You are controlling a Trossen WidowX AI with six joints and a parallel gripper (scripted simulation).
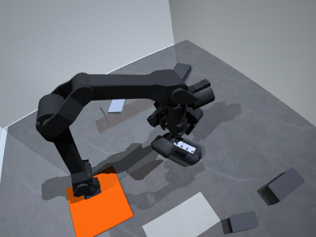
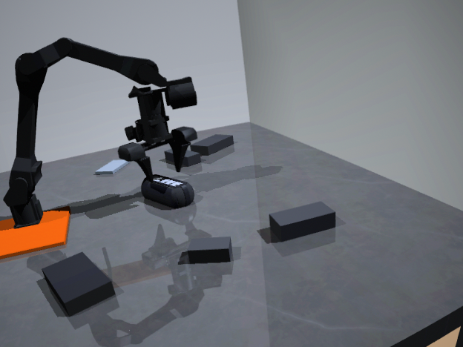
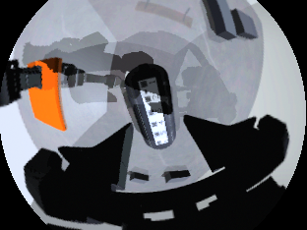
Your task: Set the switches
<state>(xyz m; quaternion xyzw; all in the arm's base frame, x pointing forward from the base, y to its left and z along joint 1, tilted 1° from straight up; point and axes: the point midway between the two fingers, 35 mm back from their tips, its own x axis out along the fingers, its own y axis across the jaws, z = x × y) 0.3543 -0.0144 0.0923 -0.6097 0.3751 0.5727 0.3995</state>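
The dark grey controller unit (image 1: pixel 187 160) (image 2: pixel 160 193) (image 3: pixel 148 72) lies on the bench, long and rounded. A white label strip (image 1: pixel 185 146) (image 2: pixel 170 182) (image 3: pixel 159 133) with numbers and small squares faces up; the shadow and arm cover part of it, and I cannot read every square surely. No rocker switch shows. My gripper (image 2: pixel 165 174) (image 3: pixel 159 122) is open and points down over the unit, with nothing between its fingers. In the exterior view one fingertip overlaps the unit's far end; whether it touches is unclear. In the top view the fingertips are mostly hidden.
Dark blocks (image 1: pixel 285 186) (image 2: pixel 303 220) (image 2: pixel 209 248) (image 2: pixel 78 283) lie towards the front and right. Two more (image 2: pixel 213 144) (image 2: pixel 182 157) lie behind the unit. A light blue plate (image 1: pixel 116 106) (image 2: pixel 113 167) lies at the back left. The arm stands on an orange plate (image 1: pixel 109 204) (image 2: pixel 37 239) (image 3: pixel 49 105).
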